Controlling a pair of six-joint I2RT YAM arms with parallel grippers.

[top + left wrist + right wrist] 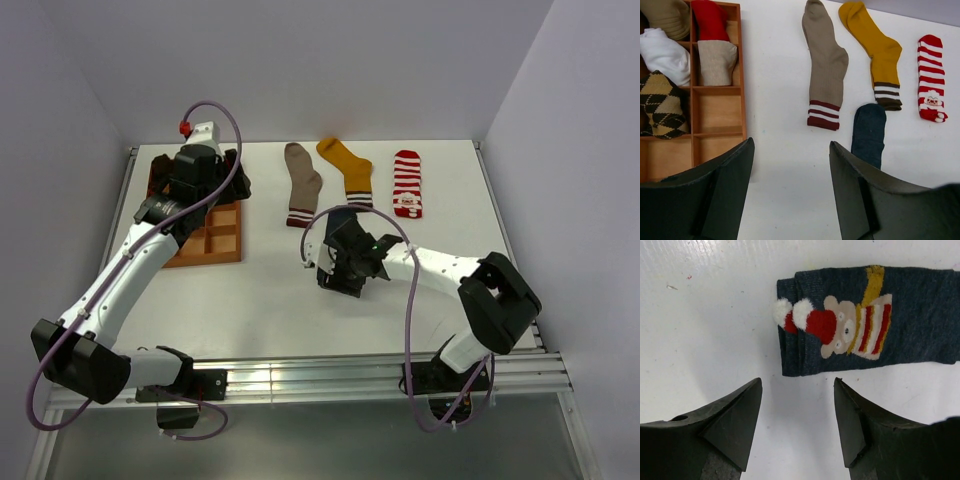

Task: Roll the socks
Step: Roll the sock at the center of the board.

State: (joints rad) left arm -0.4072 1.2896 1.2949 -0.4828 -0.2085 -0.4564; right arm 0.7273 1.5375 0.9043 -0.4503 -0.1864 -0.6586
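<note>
The table (270,300) carries a wooden tray (222,235) at 9 o'clock. Rolled socks fill its far compartments and the near ones are bare. Three socks lie flat side by side at 12 o'clock: taupe sock (302,185), mustard sock (347,170), striped sock (407,183).

The navy sock (910,315) lies flat near the table's centre. Its end is at 12 to 1 o'clock of my right gripper (797,385), which is spread, empty and apart from it. My left gripper (791,142) is spread and empty high up by the tray's right edge.

Hazards, as I judge them:
- The sock end shows several layers. A shallow pinch may take only the top one, giving a loose roll.
- The table looks smooth, so the sock may slide rather than roll.
- If the left arm descends, it may strike the tray.
</note>
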